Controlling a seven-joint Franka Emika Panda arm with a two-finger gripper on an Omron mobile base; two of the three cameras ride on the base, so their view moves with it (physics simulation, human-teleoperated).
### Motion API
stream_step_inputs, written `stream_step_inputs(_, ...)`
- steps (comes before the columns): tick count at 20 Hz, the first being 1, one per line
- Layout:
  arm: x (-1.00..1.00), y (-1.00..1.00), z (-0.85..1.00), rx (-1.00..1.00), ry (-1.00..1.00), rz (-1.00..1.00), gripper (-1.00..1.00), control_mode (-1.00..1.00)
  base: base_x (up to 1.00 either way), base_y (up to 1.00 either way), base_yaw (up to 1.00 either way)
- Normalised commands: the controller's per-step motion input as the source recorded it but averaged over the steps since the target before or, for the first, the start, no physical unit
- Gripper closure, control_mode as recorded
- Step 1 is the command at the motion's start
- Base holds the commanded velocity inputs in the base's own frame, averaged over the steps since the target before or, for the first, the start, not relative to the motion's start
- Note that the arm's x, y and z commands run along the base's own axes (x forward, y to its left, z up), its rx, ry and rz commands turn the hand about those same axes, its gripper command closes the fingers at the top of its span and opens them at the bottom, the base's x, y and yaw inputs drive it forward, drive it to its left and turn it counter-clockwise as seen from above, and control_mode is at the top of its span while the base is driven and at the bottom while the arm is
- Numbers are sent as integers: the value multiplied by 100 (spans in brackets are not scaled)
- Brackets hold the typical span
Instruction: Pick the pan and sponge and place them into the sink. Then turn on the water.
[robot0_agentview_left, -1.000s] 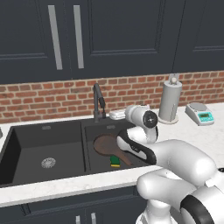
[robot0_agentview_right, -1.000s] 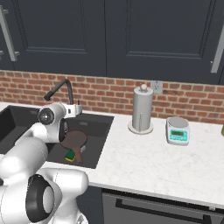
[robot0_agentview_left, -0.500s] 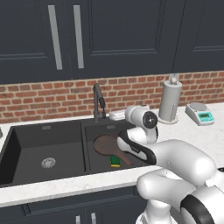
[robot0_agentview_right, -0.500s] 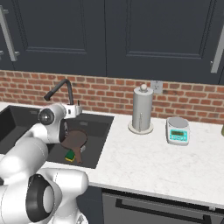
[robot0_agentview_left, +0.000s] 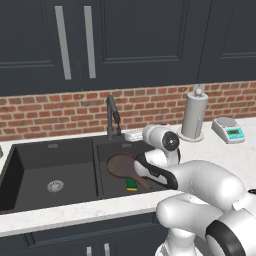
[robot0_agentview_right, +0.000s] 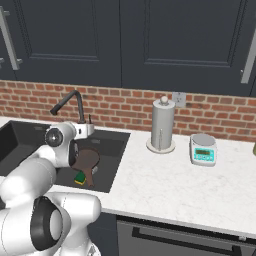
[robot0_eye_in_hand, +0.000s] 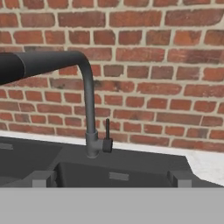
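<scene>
My jaws stand wide apart with nothing between them, facing the faucet (robot0_eye_in_hand: 87, 109) and its small lever (robot0_eye_in_hand: 107, 139) in front of the brick wall (robot0_eye_in_hand: 166, 65). The pan (robot0_agentview_left: 120, 165) lies in the right basin of the sink (robot0_agentview_left: 50, 165), the sponge (robot0_agentview_left: 131, 184) beside it near its handle. A paper towel roll (robot0_agentview_right: 162, 125) and a scale (robot0_agentview_right: 203, 149) stand on the counter (robot0_agentview_right: 165, 190).

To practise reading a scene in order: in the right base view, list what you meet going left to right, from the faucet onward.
Faucet → pan in the sink → paper towel roll → kitchen scale.
</scene>
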Motion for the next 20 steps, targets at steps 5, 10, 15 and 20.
stream_step_inputs(5,0,0,0,0,0,0,-100,-100,0,0,0)
stream_step_inputs(10,8,0,0,0,0,0,-100,-100,0,0,0)
stream_step_inputs(15,13,0,0,0,0,0,-100,-100,0,0,0)
stream_step_inputs(20,7,0,0,0,0,0,-100,-100,0,0,0)
